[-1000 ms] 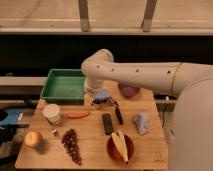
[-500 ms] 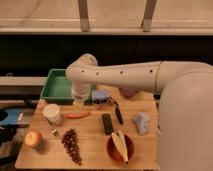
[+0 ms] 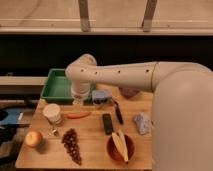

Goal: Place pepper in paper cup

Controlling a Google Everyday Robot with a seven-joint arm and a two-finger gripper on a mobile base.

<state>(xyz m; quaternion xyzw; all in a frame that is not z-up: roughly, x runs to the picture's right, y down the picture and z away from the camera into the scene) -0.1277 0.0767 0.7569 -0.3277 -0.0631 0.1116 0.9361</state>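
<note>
A light wooden table [image 3: 94, 149] stands in front of a dark, almost black wall panel [image 3: 45, 55]. Above the panel runs a pale ledge [image 3: 115, 31]. Over that is a bright window band [image 3: 40, 11] split by two grey uprights [image 3: 84, 14]. At the left a pale shelf [image 3: 20, 82] sits behind the table's corner, with something blue [image 3: 11, 116] lower down. The light is warm and dim.
</note>
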